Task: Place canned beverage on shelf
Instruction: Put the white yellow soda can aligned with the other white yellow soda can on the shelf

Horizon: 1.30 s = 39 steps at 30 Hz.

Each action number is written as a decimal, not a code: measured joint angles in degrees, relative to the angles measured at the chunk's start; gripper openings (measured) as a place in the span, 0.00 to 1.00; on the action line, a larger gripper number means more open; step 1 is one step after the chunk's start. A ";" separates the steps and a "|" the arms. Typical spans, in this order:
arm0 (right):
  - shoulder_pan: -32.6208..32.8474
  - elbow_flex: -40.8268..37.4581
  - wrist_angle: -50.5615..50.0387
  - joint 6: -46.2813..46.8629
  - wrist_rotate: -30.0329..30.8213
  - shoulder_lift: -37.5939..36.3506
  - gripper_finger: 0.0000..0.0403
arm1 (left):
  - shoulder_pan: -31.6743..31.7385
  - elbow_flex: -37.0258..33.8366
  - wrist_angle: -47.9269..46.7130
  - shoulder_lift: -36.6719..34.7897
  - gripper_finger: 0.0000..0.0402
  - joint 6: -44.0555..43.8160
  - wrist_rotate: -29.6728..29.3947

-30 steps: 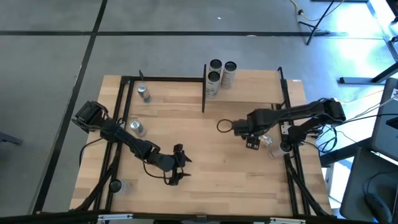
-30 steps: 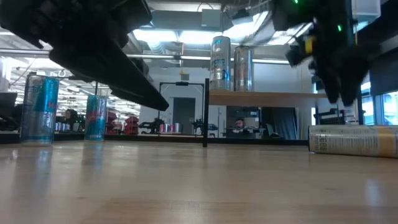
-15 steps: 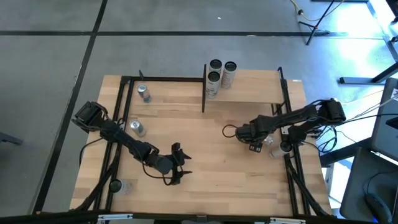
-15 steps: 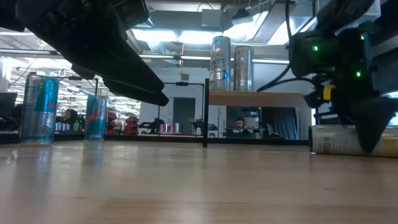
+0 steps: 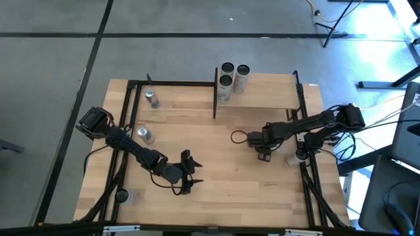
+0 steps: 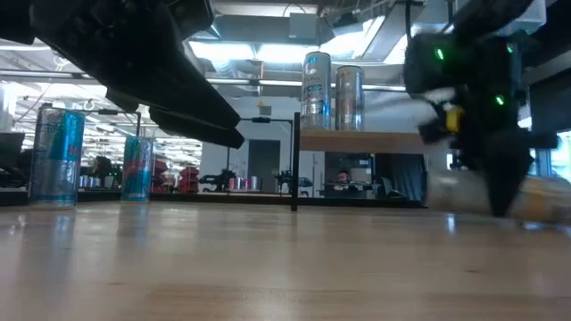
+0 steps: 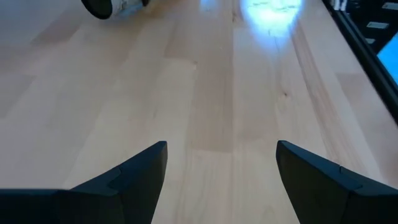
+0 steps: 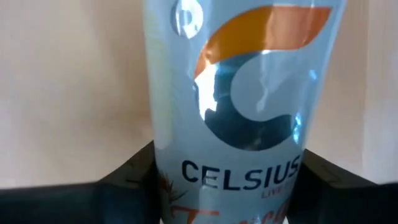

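The canned beverage (image 8: 242,106), a pale Celsius can with an orange and grey mark, lies on its side on the table near the right edge. In the low view it shows as a blurred streak (image 6: 544,196). My right gripper (image 5: 266,152) is down over it, shut on it. The shelf (image 5: 262,93) is a raised board at the far right, also in the low view (image 6: 375,138); it carries three upright cans (image 5: 233,73). My left gripper (image 5: 186,173) hangs open over the table's front middle, with only bare wood between its fingers (image 7: 221,168). My right gripper pinches the can's round body (image 8: 163,168) between its two fingers (image 8: 134,171), one on each long side. The fingers come from above, pointing down, and lie across the can. The can lies on its side on the tabletop.
Two blue cans stand upright at the table's left, one far (image 5: 152,98) and one nearer (image 5: 144,134); the low view shows both (image 6: 55,156) (image 6: 136,168). Black frame posts (image 5: 215,92) edge the shelf and the table's sides. Bare wood lies between the two arms.
My right gripper has come down from above the lying can until its fingers stand on either side of it at the tabletop.
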 joint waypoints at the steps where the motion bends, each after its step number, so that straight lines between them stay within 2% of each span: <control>1: 0.00 0.69 0.68 -0.92 -0.34 -0.57 0.53 | 0.00 0.00 0.07 0.00 0.71 0.53 -0.62; 3: 0.00 1.15 3.29 -2.92 -0.99 -1.59 0.53 | -0.11 -0.02 0.65 0.00 0.71 1.35 -1.86; 5: 0.14 1.16 10.17 -5.44 -3.23 -2.46 0.53 | -0.15 -0.02 1.07 0.00 0.71 1.39 -2.12; 8: 1.62 -0.96 26.67 -9.40 -3.53 -2.99 0.53 | -0.39 -0.02 1.07 0.00 0.71 1.37 -2.27; 14: 4.64 -7.42 58.96 -15.11 -2.90 0.40 0.53 | -1.44 -0.04 1.81 0.00 0.71 1.39 -4.65; 20: 5.33 -10.32 81.96 -16.65 -2.85 6.71 0.53 | -1.95 -0.04 1.97 0.00 0.71 1.39 -6.51; 26: 5.35 -10.36 93.02 -16.67 -3.90 14.80 0.53 | -1.86 -0.04 2.22 0.00 0.71 1.56 -6.65; 32: 6.09 -10.15 96.90 -16.12 -4.55 17.60 0.54 | -1.86 -0.04 2.34 0.00 0.71 1.96 -6.82; 39: 6.36 -10.37 95.16 -16.36 -5.35 17.36 0.81 | -1.86 -0.04 2.31 0.00 0.71 1.93 -6.80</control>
